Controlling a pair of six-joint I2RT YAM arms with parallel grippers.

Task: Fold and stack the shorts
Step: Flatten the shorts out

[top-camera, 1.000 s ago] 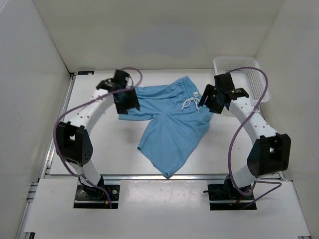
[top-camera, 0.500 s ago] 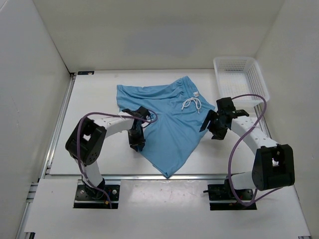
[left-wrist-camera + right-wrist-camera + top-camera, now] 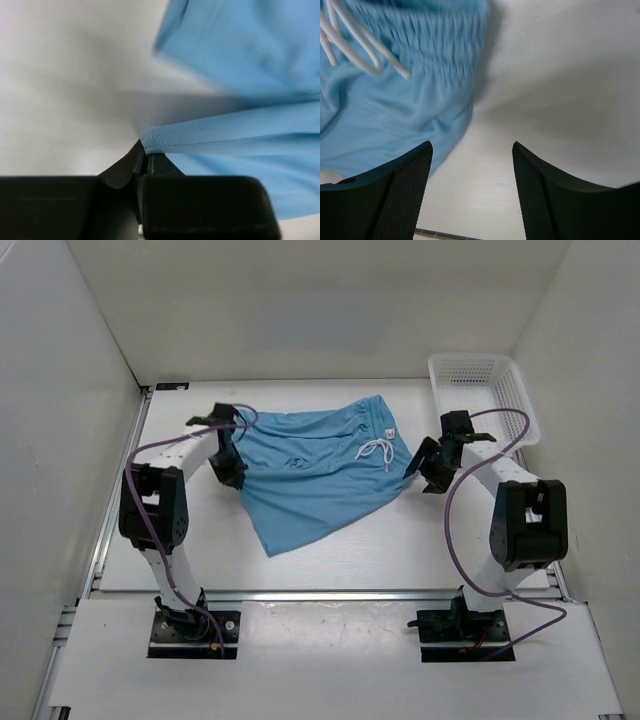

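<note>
The shorts [image 3: 315,465] are spread across the middle of the table [image 3: 420,550], waistband toward the far right. Their left edge is pinched by the left gripper [image 3: 228,468]. The right gripper [image 3: 425,468] is held just beside their right edge, fingers parted. The basket [image 3: 485,395] is set behind it, in the far right corner.

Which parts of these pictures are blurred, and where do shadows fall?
Left wrist view: the shorts are smeared at the top, yet the fold pinched in the left hand is sharp; a grey shadow spreads beside it. Right wrist view: drawstring and waistband are soft, the open right hand sharp. Top view: sharp, evenly lit.
</note>
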